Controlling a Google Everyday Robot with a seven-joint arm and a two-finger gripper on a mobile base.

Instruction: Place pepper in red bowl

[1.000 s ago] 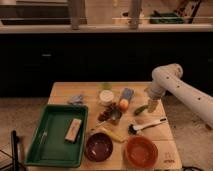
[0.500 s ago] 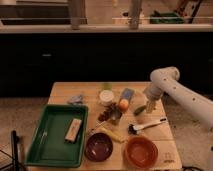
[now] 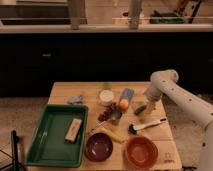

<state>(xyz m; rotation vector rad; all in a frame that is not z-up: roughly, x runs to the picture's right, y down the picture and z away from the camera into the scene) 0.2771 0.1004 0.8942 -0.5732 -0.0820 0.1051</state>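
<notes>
The small green pepper [image 3: 140, 109] lies on the wooden table [image 3: 65, 92], right of centre. My gripper [image 3: 147, 108] hangs at the end of the white arm [image 3: 165, 82] that comes in from the right. It is low over the table, right beside the pepper and at its right end. I cannot tell whether it touches the pepper. The orange-red bowl [image 3: 141, 151] stands at the front right of the table, well in front of the gripper, with nothing in it.
A dark maroon bowl [image 3: 98, 146] sits left of the red bowl. A yellow banana-like item [image 3: 114, 133], a black-and-white brush [image 3: 147, 125], a white cup [image 3: 106, 96] and an orange fruit [image 3: 123, 104] crowd the middle. A green tray [image 3: 42, 142] holds a sponge [image 3: 74, 130] at left.
The arm has lowered and the gripper has come down a little toward the pepper. The objects on the table have not moved.
</notes>
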